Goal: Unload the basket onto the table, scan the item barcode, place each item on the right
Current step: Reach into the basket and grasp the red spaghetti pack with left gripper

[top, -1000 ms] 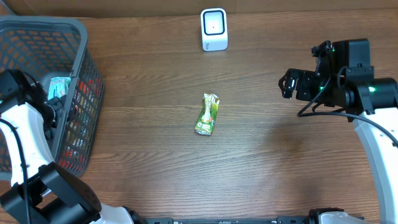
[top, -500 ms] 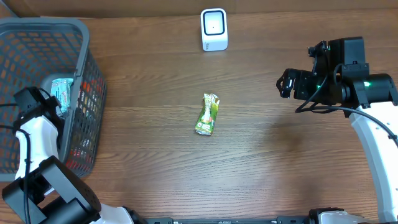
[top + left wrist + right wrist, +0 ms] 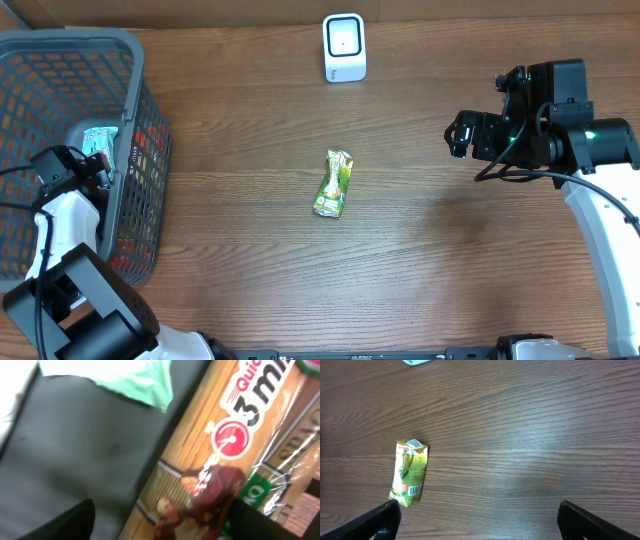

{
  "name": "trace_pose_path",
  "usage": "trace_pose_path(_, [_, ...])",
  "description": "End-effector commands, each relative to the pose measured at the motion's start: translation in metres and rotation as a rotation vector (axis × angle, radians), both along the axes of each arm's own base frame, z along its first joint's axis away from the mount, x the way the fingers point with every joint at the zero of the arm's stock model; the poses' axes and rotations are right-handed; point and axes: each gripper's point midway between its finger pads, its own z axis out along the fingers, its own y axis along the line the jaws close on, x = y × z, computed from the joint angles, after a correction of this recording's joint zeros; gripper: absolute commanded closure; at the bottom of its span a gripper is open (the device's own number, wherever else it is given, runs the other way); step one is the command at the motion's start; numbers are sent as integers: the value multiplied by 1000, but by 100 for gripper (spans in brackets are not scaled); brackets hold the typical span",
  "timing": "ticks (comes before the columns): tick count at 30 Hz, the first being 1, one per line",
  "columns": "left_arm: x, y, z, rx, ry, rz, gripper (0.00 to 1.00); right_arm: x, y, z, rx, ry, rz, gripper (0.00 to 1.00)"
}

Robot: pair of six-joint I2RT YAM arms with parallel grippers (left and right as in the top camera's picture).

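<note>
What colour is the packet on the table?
Packet: green and yellow, clearest in right wrist view.

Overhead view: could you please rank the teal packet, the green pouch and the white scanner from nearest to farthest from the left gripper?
1. teal packet, inside the basket, right beside the left gripper.
2. green pouch, out in the middle.
3. white scanner, at the far edge.

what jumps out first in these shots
A small green packet lies alone mid-table, with a white scanner at the far edge. On the left a grey basket holds groceries, and the left pincer hangs over a spaghetti pack inside it.
</note>
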Motion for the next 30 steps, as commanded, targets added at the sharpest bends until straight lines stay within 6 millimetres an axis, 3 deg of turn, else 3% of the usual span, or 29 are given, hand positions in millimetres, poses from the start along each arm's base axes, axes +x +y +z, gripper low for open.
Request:
trace_pose_path(1, [-32,-27,-62,-104,183,-41,49,3,5,8,5,-27,19,0])
trace_pose_path(4, [-32,-28,-65,-114,187,-42,88,3,5,9,5,-27,19,0])
trace_pose_path(5, [-32,-28,-65,-113,185,-42,96,3,5,9,5,-27,19,0])
trace_pose_path(9, [-31,-26,-65,-107,181,-38,96,3,5,9,5,-27,19,0])
trace_pose_path(13, [-33,-9,-56,-75,201,48,96,3,5,8,5,-26,19,0])
trace_pose_path(19, [-19,6,-20,-53,189,56,96,2,5,8,5,-23,19,0])
trace_pose_path(23, [-9,2,2,-81,178,-24,96,2,5,8,5,-23,19,0])
trace_pose_path(27, [-5,5,11,-73,170,-33,96,2,5,8,5,-24,19,0])
trace_pose_path(28, [-4,5,11,-75,169,-34,93,2,5,8,5,-24,19,0])
trace_pose_path(29, [-4,3,11,-85,164,-36,77,2,5,8,5,-24,19,0])
trace_pose_path(30, [-3,0,10,-100,158,-40,54,2,5,8,5,-24,19,0])
